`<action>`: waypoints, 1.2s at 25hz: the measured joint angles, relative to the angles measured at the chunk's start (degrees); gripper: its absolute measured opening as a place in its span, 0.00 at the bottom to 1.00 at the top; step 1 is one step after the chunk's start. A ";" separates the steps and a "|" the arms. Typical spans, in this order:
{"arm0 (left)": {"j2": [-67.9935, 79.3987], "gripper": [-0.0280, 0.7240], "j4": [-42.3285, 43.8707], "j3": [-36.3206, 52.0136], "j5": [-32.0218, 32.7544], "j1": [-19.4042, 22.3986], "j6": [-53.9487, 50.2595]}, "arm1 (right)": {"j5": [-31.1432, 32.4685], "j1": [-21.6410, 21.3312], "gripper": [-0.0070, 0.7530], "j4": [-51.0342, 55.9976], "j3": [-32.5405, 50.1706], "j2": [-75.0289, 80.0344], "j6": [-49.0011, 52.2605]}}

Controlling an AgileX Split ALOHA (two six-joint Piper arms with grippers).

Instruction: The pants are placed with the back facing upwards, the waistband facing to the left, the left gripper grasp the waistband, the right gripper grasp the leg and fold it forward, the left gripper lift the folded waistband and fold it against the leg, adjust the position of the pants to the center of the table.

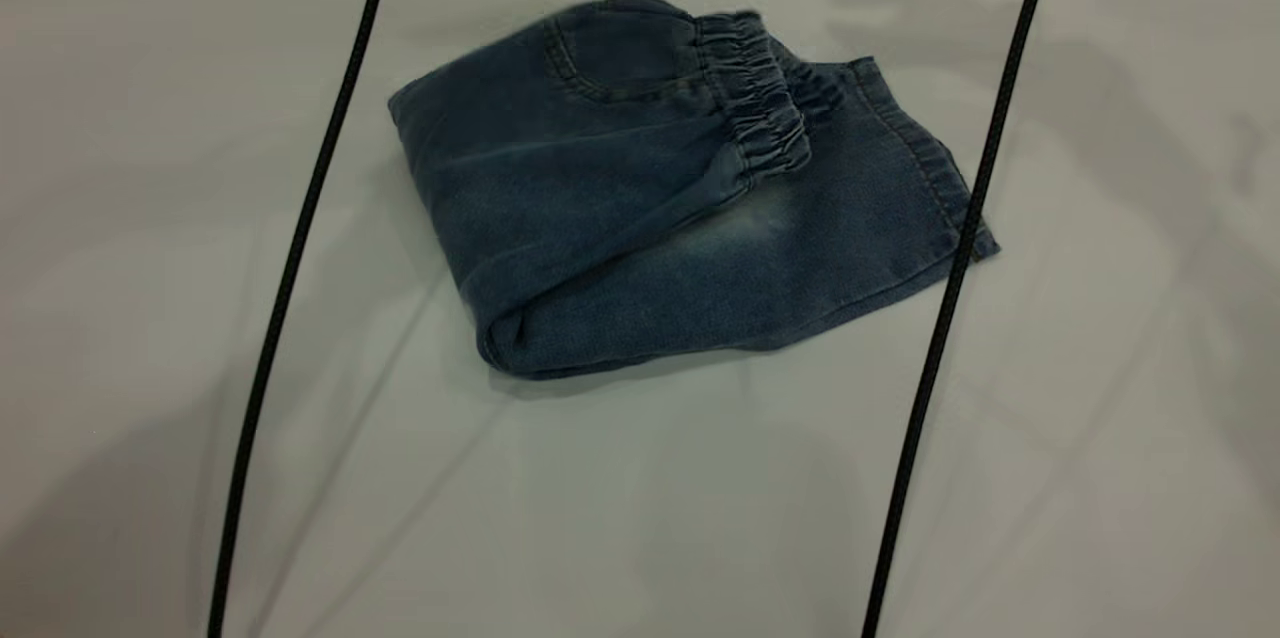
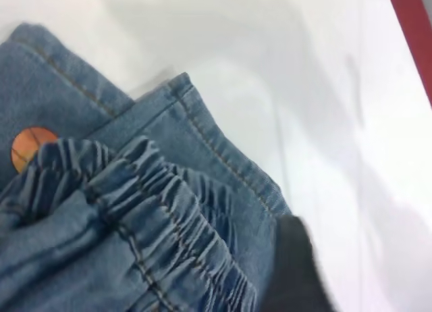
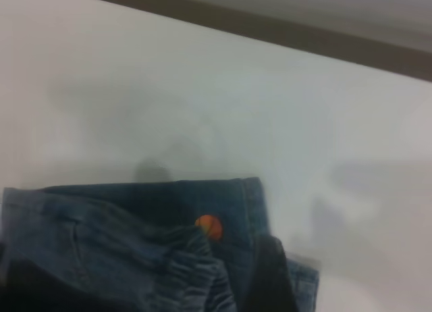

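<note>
Pants (image 1: 640, 218) lie folded on the table (image 1: 150, 218), a bit toward the far side and roughly mid-width in the exterior view. Waistband (image 1: 765, 103) is already laid over onto the leg (image 1: 840, 218), pale faded patch showing just below it. Hem stitching runs along the right edge. Both folds look done, so I judge the step in hand is the last one: nudging the bundle to table centre.

Hands: only dark tips show at the top edge of the exterior view, besides two black cables (image 1: 290, 268) crossing the frame. Left wrist cam shows a dark finger (image 2: 293, 271) of the left hand low beside the hem, near the ruched band (image 2: 169, 217); right wrist cam shows a dark finger (image 3: 270, 278) of the right hand over the denim near the orange basketball print (image 3: 209, 225). Can't tell for either hand whether it's spread, pressed together or pinching cloth, since I only see one tip each.

How I'd do it well, imo: push or drag low and flat, both hands together, so the stacked layers move as one. Contact the thick folded edge, not the loose waistband flap, or it'll peel back and undo the fold. Slow, short moves toward the near side; check the exterior cam between nudges. Risk: the top layer sliding off the leg.
</note>
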 joint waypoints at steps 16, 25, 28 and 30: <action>-21.22 0.81 7.78 -7.20 12.26 9.13 -1.67 | -0.29 6.64 0.63 10.52 13.51 0.89 -5.77; -25.07 0.81 10.71 -7.20 15.08 9.07 -1.85 | -2.27 19.34 0.63 -3.74 19.69 3.14 -1.18; -25.07 0.81 9.97 -7.20 15.14 9.07 -1.89 | -4.67 23.02 0.63 -10.71 19.52 6.04 3.49; -25.07 0.81 9.97 -7.20 15.70 9.07 -2.01 | -5.63 24.79 0.63 -14.38 19.48 7.94 6.78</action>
